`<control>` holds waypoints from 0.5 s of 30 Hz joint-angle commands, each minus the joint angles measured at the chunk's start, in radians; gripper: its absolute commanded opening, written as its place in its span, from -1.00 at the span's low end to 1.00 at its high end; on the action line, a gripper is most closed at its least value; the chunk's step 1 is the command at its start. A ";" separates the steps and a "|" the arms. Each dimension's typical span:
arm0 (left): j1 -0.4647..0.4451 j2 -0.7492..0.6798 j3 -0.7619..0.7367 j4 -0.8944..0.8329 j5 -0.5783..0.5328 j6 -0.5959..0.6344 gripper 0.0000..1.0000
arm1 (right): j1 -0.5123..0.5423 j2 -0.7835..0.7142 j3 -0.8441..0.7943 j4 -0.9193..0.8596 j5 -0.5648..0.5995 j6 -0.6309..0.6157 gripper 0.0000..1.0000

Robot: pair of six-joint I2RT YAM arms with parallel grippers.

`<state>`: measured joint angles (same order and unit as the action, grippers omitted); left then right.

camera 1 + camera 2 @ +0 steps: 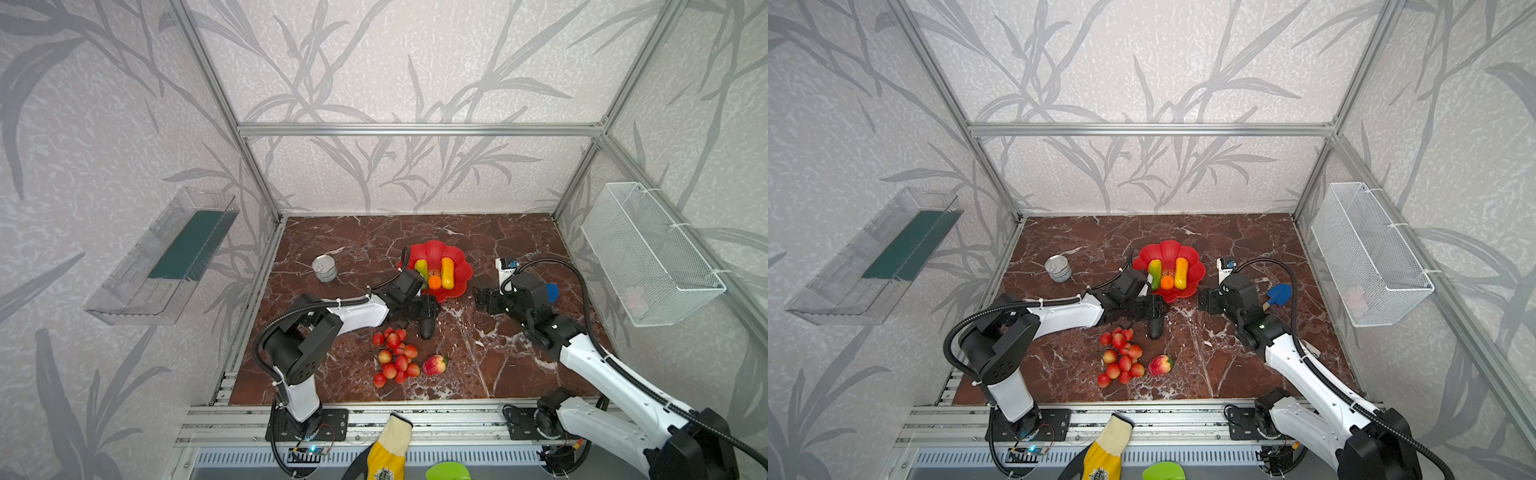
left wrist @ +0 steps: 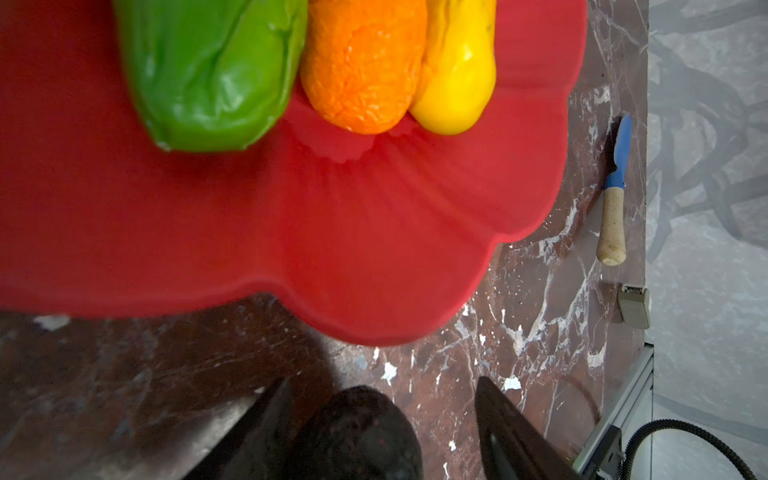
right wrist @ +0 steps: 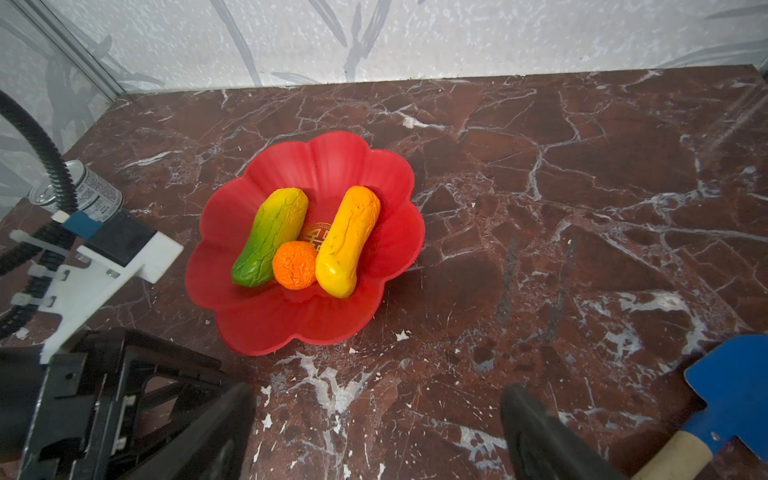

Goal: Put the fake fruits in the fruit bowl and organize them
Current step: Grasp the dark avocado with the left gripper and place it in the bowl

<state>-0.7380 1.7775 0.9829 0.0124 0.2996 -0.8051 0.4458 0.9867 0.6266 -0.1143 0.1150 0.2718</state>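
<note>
1. Left tool (image 2: 382, 386): jaws apart, straddling the dark oval fruit (image 2: 357, 432), which lies on the desk (image 2: 540, 332) just beside the fruit bowl (image 2: 374, 257); a gap shows on one side, so nothing is gripped
2. Hazard: the fruit sits off-centre between the jaws, and its rounded, tapered body may be pushed aside or squeezed out as they meet
3. Hazard: a low carry could catch the scalloped rim, tipping the shallow bowl and spilling the yellow-green oblong (image 3: 270, 237), orange ball (image 3: 294, 265) and yellow-orange oblong (image 3: 347, 241) already inside
4. Right tool (image 3: 378, 395): released and empty, near the bowl's other side, beside the blue shovel (image 3: 731, 382); both arms converging on the bowl risks contact
5. Berry cluster (image 1: 395, 357) and apple (image 1: 434, 365): on the desk, well apart from the bowl; the left arm passes close and could scatter them
</note>
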 commanded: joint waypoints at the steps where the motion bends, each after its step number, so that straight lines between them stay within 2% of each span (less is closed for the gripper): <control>1: -0.005 -0.018 0.021 -0.073 -0.031 0.011 0.39 | 0.000 -0.008 -0.013 -0.013 0.007 -0.008 0.86; 7: -0.027 -0.087 0.014 -0.218 -0.159 0.083 0.40 | 0.001 -0.004 -0.026 0.001 -0.005 -0.011 0.87; 13: -0.088 -0.043 0.035 -0.244 -0.163 0.085 0.40 | 0.000 -0.011 -0.027 0.005 -0.007 -0.011 0.88; 15: -0.096 -0.018 0.053 -0.258 -0.154 0.077 0.34 | 0.001 -0.014 -0.018 -0.011 -0.009 -0.008 0.88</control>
<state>-0.8192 1.7313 0.9974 -0.1951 0.1658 -0.7334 0.4458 0.9871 0.6106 -0.1184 0.1108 0.2680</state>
